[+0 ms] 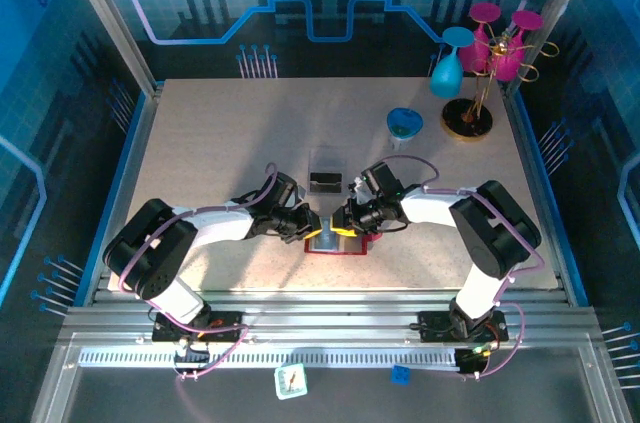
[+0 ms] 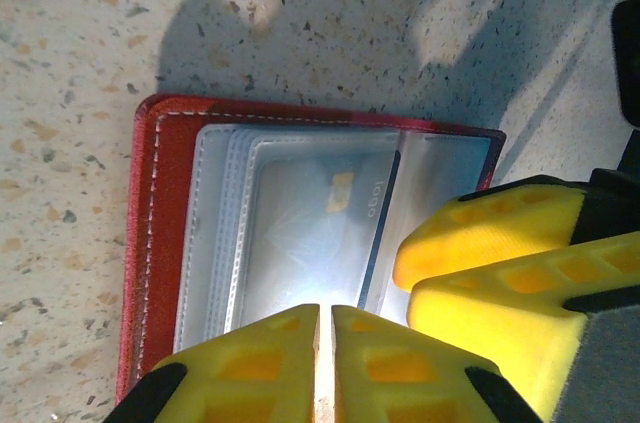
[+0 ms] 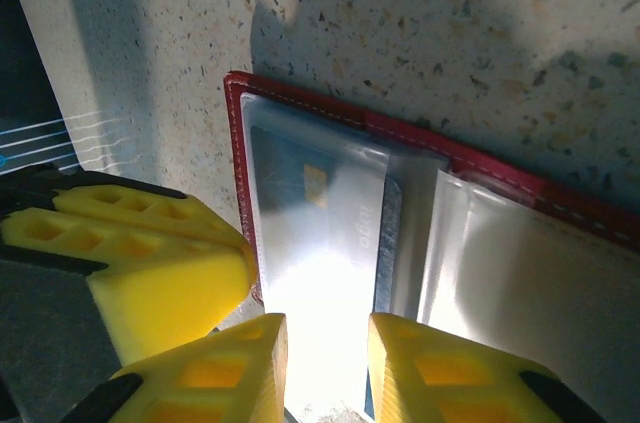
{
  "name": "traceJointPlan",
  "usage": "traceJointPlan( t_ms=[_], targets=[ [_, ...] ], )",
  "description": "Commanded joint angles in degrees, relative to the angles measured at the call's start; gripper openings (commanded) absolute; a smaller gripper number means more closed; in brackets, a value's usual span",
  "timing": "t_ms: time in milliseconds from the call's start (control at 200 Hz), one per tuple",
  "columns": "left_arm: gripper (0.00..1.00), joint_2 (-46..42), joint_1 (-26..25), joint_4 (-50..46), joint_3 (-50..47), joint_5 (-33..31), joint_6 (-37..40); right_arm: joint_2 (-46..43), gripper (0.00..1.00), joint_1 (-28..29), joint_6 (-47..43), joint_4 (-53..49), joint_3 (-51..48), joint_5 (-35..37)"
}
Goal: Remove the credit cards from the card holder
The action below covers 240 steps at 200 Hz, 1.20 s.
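Note:
The red card holder (image 1: 345, 248) lies open on the table near the front edge, its clear sleeves up. A blue-and-white credit card (image 2: 310, 223) with a gold chip sits inside the top sleeve. My left gripper (image 2: 325, 308) is shut, only a thin slit between its fingers, on the near edge of the sleeves. My right gripper (image 3: 327, 318) is open, its fingers apart above the same credit card (image 3: 320, 203) in the card holder (image 3: 480, 158). The right gripper's fingers (image 2: 480, 243) rest on the right part of the sleeves. In the top view the left gripper (image 1: 316, 233) and the right gripper (image 1: 347, 226) meet over the wallet.
A clear plastic box (image 1: 325, 171) with a black card (image 1: 323, 182) stands just behind the grippers. At the back right are a blue dish (image 1: 404, 123) and a gold stand (image 1: 468, 118) hung with pink and blue glasses. Metal rails frame the table.

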Motion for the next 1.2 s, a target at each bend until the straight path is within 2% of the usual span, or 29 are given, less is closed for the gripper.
traceJointPlan(
  t_ms=[0, 290, 690, 1196],
  targets=[
    [0.12, 0.71, 0.24, 0.10, -0.27, 0.81, -0.03, 1.52, 0.27, 0.97, 0.42, 0.88, 1.34, -1.41],
    [0.11, 1.15, 0.27, -2.69, 0.81, 0.19, 1.68, 2.03, 0.27, 1.31, 0.90, 1.28, 1.44, -1.41],
    [0.11, 2.16, 0.22, -1.75, 0.34, 0.54, 1.49, 0.42, 0.24, 1.33, 0.02, -1.21, 2.10, -0.09],
    [0.10, 1.99, 0.27, -1.89, 0.28, 0.55, 1.43, 3.26, 0.22, 1.59, 0.90, 1.91, 1.36, -1.81]
  ],
)
